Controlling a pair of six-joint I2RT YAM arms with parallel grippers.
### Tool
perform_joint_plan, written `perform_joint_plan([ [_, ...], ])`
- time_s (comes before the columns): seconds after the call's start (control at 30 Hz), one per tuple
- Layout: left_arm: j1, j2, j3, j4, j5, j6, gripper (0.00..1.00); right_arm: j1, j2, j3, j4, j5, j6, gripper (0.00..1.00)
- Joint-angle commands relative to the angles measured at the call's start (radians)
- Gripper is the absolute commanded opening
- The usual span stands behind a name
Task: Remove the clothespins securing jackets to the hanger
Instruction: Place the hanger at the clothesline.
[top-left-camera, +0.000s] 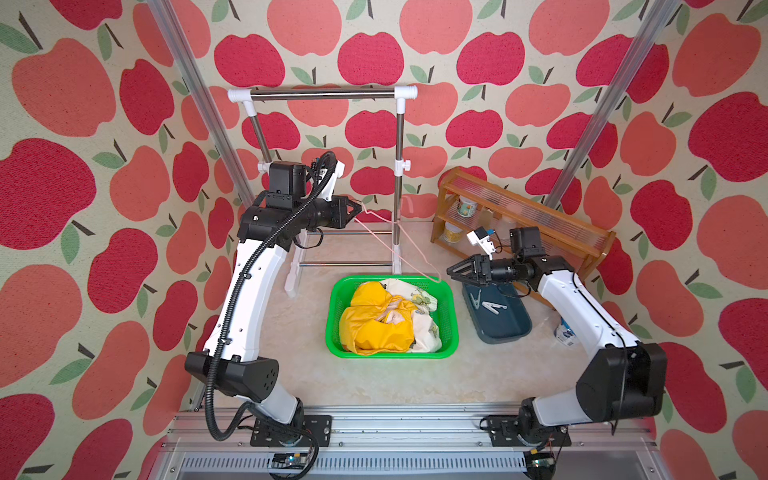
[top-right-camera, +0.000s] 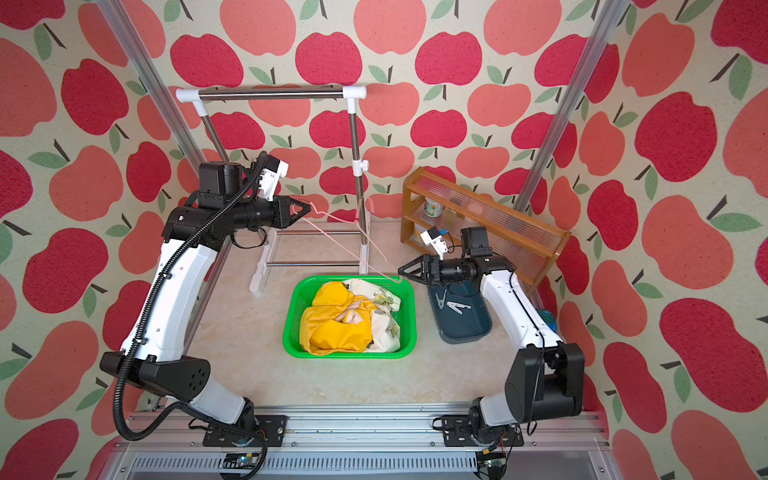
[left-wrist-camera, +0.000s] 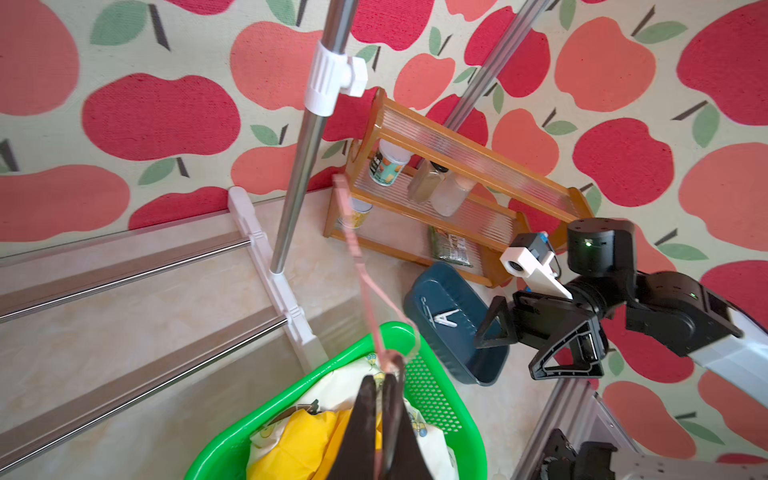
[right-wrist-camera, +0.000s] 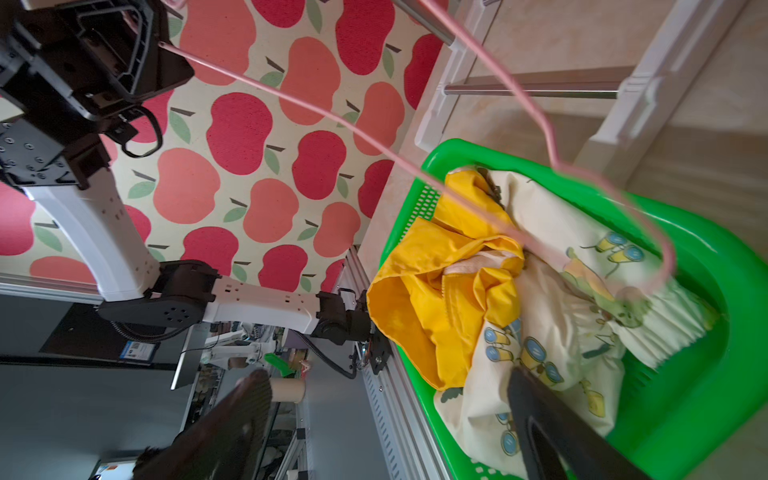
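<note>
In both top views the left gripper (top-left-camera: 356, 208) (top-right-camera: 305, 206) is sitting left of centre, clamped tight on one end of a thin pink hanger (top-left-camera: 390, 245) (top-right-camera: 345, 249). The hanger is slanting down to the right, and its far end is hanging over the back right corner of a green basket (top-left-camera: 332, 324) in the lower middle. The right gripper (top-left-camera: 451, 272) (top-right-camera: 402, 270) is hovering just beside that end with its jaws spread wide, holding nothing. A steel clothes rail (top-left-camera: 324, 93) is standing behind, in the upper middle.

Both jackets are lying crumpled in the basket, off the hanger: the yellow jacket (top-left-camera: 374, 328) on the left, the cream jacket (top-left-camera: 424, 332) on the right. Two pale clothespins (top-left-camera: 484, 303) are lying in a dark blue tray (top-left-camera: 511, 328) right of the basket.

The left wrist view is showing the grip up close. At bottom centre, the left gripper's dark fingers (left-wrist-camera: 365, 411) are pressing together on the pink wire of the hanger (left-wrist-camera: 365, 286). At the right of this frame the right gripper (left-wrist-camera: 505, 359) is gaping open beside the tray, where the clothespins (left-wrist-camera: 444, 318) are lying.

Only the right wrist view is showing the cream jacket's (right-wrist-camera: 540, 332) binocular prints and gathered cuff. The hanger's (right-wrist-camera: 332, 120) curved end is blurring over that cuff.
</note>
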Motion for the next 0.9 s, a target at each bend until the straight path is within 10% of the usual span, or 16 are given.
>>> perform_joint_plan([
  [0.0, 0.009, -0.030, 0.077, -0.072, -0.244, 0.094, 0.00, -0.054, -0.055, -0.077, 0.155, 0.108, 0.149, 0.90],
  [0.53, -0.117, -0.107, 0.140, 0.016, -0.733, 0.392, 0.00, -0.065, -0.150, -0.113, 0.100, 0.310, 0.109, 0.88],
  [0.87, -0.141, -0.154, 0.198, 0.072, -0.734, 0.484, 0.00, -0.065, -0.143, -0.126, 0.130, 0.340, 0.132, 0.87],
])
